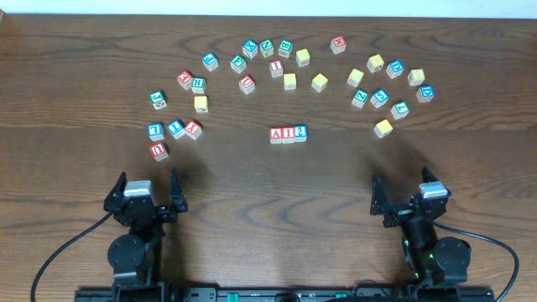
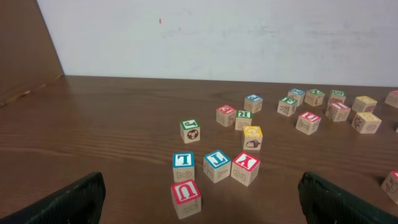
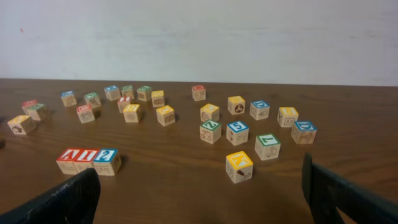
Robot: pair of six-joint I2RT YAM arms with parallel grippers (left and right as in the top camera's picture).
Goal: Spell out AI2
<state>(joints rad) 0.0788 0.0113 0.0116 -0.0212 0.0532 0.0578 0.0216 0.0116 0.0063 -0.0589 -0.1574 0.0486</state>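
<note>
Three blocks stand touching in a row at the table's middle: red A (image 1: 276, 134), red I (image 1: 288, 134), blue 2 (image 1: 300, 132). The row also shows in the right wrist view, A (image 3: 66, 159), I (image 3: 85, 158), 2 (image 3: 106, 160). My left gripper (image 1: 148, 195) is open and empty near the front left edge, in front of a red U block (image 2: 185, 196). My right gripper (image 1: 409, 198) is open and empty near the front right, in front of a yellow K block (image 3: 239, 166).
Several loose letter blocks lie in an arc across the far half of the table: a left cluster (image 1: 174, 128), a middle cluster (image 1: 268, 59) and a right cluster (image 1: 390, 80). A white wall (image 2: 217, 37) runs behind the table.
</note>
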